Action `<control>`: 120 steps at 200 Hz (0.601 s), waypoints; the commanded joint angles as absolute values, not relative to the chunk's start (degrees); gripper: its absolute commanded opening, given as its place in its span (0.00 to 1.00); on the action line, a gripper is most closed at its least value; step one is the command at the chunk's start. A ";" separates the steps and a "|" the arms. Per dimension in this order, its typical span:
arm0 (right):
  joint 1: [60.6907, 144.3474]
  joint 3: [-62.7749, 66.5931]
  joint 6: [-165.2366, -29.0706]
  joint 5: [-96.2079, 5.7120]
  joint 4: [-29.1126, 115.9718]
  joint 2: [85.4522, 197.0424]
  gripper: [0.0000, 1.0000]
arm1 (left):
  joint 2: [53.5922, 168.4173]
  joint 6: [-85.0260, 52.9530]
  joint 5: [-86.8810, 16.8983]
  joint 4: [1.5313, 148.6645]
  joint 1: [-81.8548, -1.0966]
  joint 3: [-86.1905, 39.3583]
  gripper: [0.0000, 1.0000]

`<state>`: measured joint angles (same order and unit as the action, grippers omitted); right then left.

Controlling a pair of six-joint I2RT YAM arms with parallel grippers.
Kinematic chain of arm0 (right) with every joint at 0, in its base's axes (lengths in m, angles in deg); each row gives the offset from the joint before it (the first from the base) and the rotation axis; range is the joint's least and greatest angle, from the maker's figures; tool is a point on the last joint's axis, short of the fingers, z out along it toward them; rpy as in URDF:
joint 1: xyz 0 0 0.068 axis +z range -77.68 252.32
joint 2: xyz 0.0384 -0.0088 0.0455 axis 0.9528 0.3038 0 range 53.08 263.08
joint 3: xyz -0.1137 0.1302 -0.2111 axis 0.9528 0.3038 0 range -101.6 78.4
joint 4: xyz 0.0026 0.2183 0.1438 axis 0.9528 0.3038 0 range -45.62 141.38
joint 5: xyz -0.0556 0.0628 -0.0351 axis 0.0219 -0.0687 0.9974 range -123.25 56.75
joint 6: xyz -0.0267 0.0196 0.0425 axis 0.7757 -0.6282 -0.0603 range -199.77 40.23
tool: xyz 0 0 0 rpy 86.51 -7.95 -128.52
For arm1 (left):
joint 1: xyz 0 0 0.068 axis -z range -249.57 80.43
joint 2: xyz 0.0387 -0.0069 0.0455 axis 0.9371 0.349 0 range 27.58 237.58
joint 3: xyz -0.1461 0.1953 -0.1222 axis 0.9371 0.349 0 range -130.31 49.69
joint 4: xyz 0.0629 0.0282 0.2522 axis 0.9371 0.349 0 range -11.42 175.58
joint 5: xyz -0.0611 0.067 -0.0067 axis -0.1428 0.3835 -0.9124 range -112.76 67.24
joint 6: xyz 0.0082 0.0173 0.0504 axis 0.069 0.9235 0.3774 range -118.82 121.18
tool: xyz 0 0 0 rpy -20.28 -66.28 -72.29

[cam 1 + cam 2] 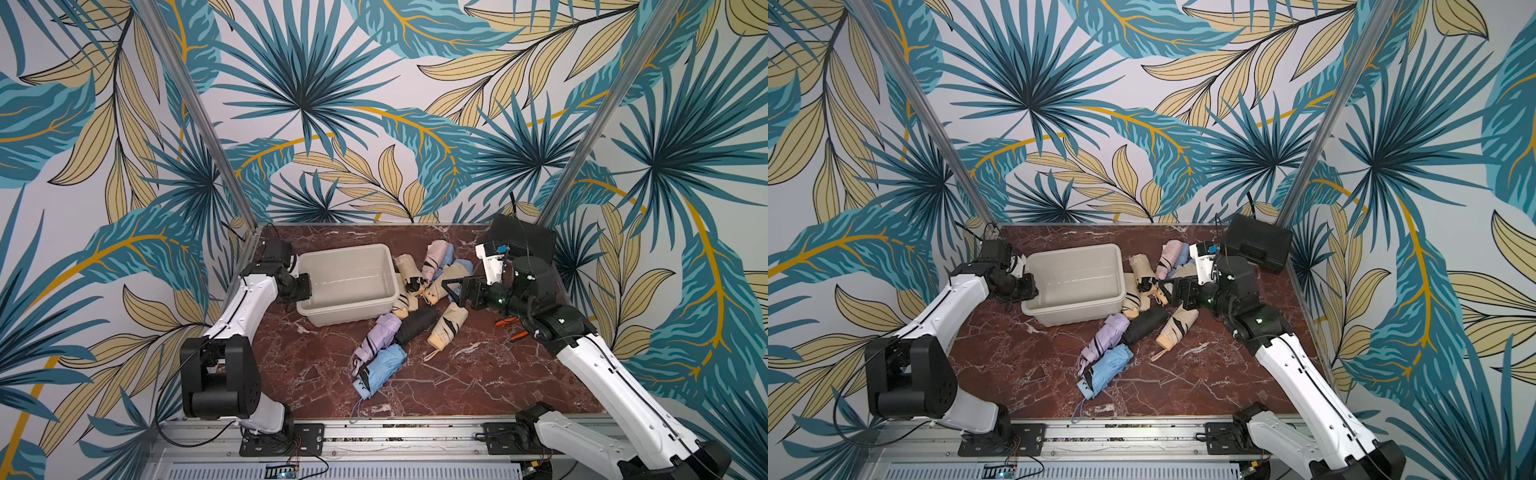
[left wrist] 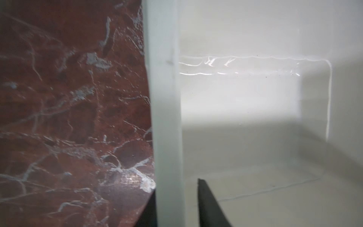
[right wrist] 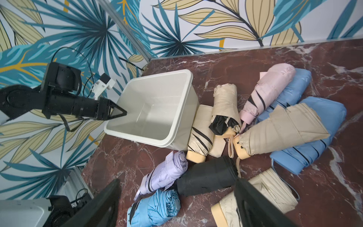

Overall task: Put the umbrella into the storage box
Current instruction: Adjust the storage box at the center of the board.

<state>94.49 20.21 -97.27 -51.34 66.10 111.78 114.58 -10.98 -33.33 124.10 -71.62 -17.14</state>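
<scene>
Left tool (image 2: pixel 174 198) straddles storage box (image 1: pixel 345 316) rim; umbrellas (image 3: pixel 208 176) lie below right tool (image 3: pixel 177 182).

Walls (image 1: pixel 374 104): wallpaper, teal and tan tropical leaves on pale ground. Corner posts (image 1: pixel 197 112): bare aluminium. Tabletop (image 1: pixel 457 386): red-brown marble, white veins. Front rail (image 1: pixel 395 434): slotted aluminium.

- I'm working a robotics lab cell: aluminium frame posts (image 1: pixel 195 112) carry printed leaf-pattern backdrop panels (image 1: pixel 374 62).
- My left arm (image 1: pixel 245 303) and right arm (image 1: pixel 623 386) bolt onto an aluminium rail (image 1: pixel 395 432) fronting a marble-look tabletop (image 1: pixel 478 374).
</scene>
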 commanded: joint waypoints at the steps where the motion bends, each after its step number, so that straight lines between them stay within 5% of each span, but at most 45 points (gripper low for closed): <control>1: 96.70 18.05 -90.13 -52.59 68.13 113.40 0.92 | 112.29 -11.15 -35.47 124.28 -71.07 -16.40 0.56; 24: 99.73 16.27 -84.59 -53.64 69.55 114.97 0.92 | 110.60 -12.16 -34.92 122.64 -71.16 -16.40 0.72; 74: 107.28 14.81 -70.59 -65.92 69.21 118.41 0.92 | 102.11 -22.96 -30.25 115.02 -71.86 -12.14 0.90; 120: 117.34 13.25 -51.94 -64.44 74.01 124.75 0.92 | 91.13 -35.01 -29.72 105.00 -73.51 -1.14 0.92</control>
